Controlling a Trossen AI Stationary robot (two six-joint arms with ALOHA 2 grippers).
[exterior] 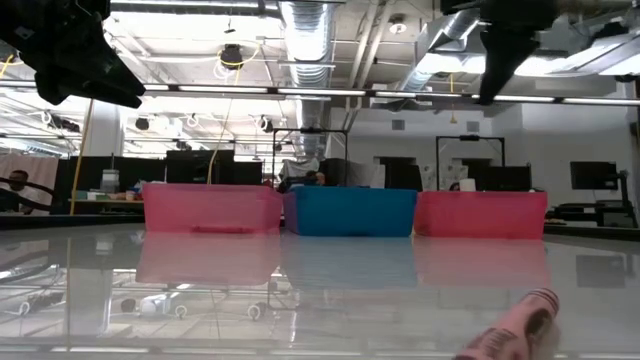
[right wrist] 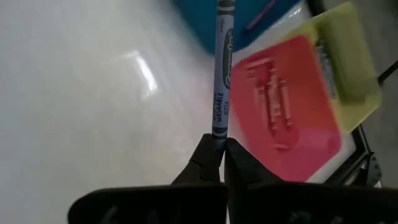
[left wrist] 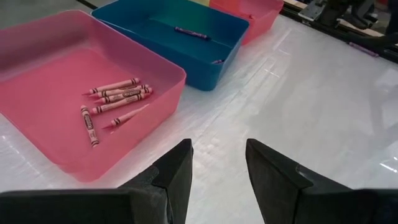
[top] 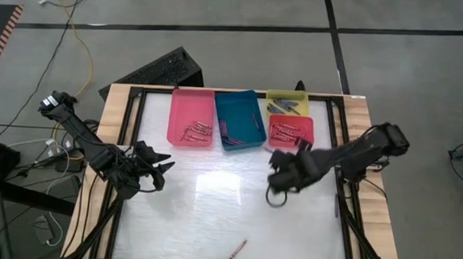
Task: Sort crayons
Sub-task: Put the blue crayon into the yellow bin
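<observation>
My right gripper [right wrist: 221,149] hangs above the table, just in front of the red tray [top: 304,141], shut on a blue crayon [right wrist: 222,68]. A pink crayon [top: 237,249] lies flat on the table near its front edge. Several crayons [left wrist: 115,99] lie in the pink tray [left wrist: 37,56], several purple ones [left wrist: 189,31] in the teal tray [left wrist: 155,15], and others in the red tray [right wrist: 273,106] and the yellow tray [top: 287,95]. My left gripper [left wrist: 217,168] waits open at the table's left, near the pink tray. My right gripper pinches the blue crayon by one end [right wrist: 218,132] between its two fingertips. The fingers slant down from the table's right side, and the crayon sticks out ahead of them, along their line. It is lifted clear of the table.
The pink, teal and red trays stand in a row near the table's far edge, with the yellow tray behind the red one. The white tabletop [top: 211,216] stretches between them and the pink crayon. A dark frame [top: 346,215] borders the table's right side.
</observation>
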